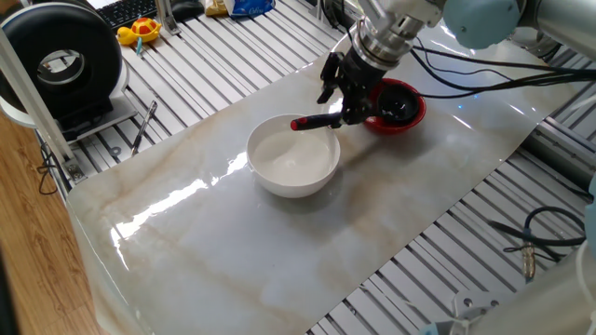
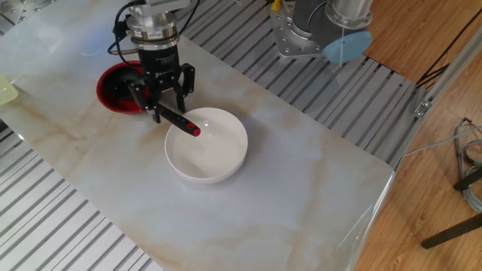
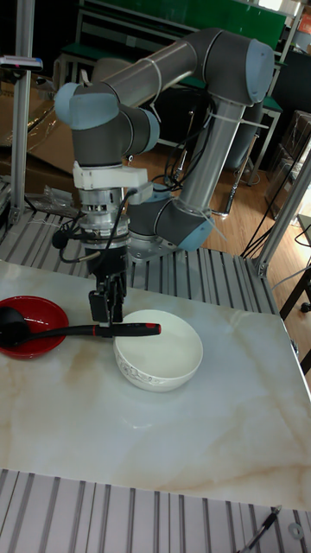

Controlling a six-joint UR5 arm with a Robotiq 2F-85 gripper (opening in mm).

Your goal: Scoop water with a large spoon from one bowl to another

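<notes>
The white bowl [image 1: 294, 184] [image 2: 203, 175] [image 3: 161, 370] stands mid-table with clear water [image 1: 293, 156] in it. Beside it sits the small red bowl [image 1: 414, 110] [image 2: 111, 84] [image 3: 41, 344]. The large spoon [image 1: 317, 122] [image 2: 185, 125] [image 3: 78, 329] lies across both: its black scoop rests in the red bowl and its red-tipped handle reaches over the white bowl's rim. My gripper [image 1: 341, 102] [image 2: 160, 96] [image 3: 107, 313] hovers over the handle, open, its fingers spread on either side of it and not clamping it.
A marble-patterned sheet [image 1: 233, 242] covers the slotted metal table. A black round device [image 1: 60, 65], a yellow toy [image 1: 140, 33] and a keyboard sit at the far left. The arm's base [image 2: 301, 30] stands behind the bowls. Cables [image 1: 484, 79] trail to the right.
</notes>
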